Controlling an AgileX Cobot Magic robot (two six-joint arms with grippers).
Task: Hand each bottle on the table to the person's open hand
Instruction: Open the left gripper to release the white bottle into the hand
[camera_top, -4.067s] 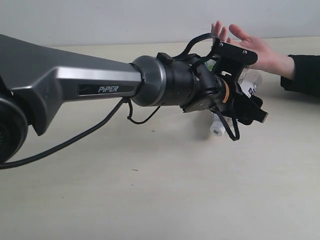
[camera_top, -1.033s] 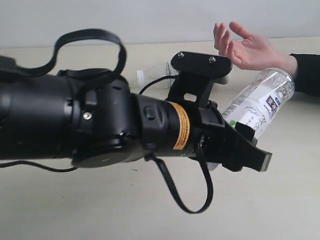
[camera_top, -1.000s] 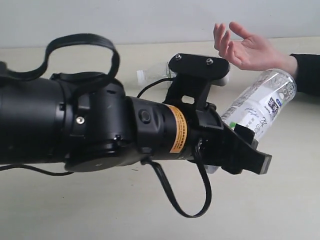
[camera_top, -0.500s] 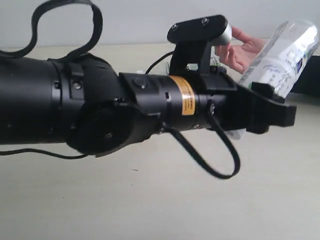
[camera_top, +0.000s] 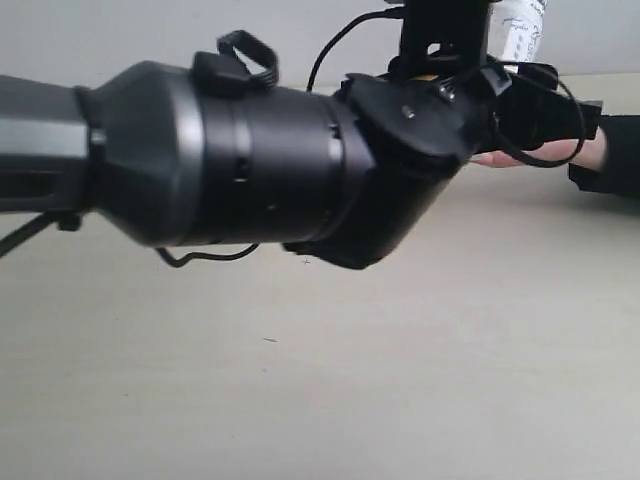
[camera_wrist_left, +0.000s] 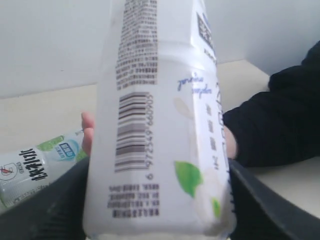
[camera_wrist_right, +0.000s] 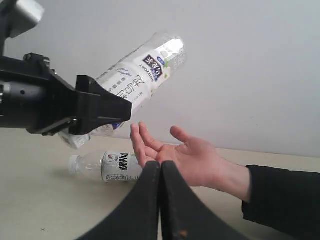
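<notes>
1. Left claw (camera_wrist_right: 116, 108): spread wide and clamped on the lower body of the white-labelled bottle (camera_wrist_left: 160, 125), one finger (camera_wrist_left: 47, 212) pressed against each side.
2. The white-labelled bottle is off the worktop (camera_top: 300, 380), tilted, with its label showing a barcode and green leaves. In the exterior view only a scrap of it shows, at the top edge right of centre.
3. Right claw (camera_wrist_right: 160, 172): fingers pressed together, holding nothing.
4. Person's open hand (camera_wrist_right: 186, 157): palm up, fingers spread, black cuff at the wrist. It is at the right edge of the exterior view, mostly hidden behind the left claw. The right wrist view shows the held bottle above the fingertips, with a gap between them.
5. A small white-capped bottle (camera_wrist_right: 112, 166) lies on its side on the worktop to the left of the hand.
6. Change in the exterior view: a second ago the held bottle sat at mid-right, below the palm. Half a second ago it was at the upper right. Now the left claw has climbed further and the bottle is nearly out of the top of the frame.
</notes>
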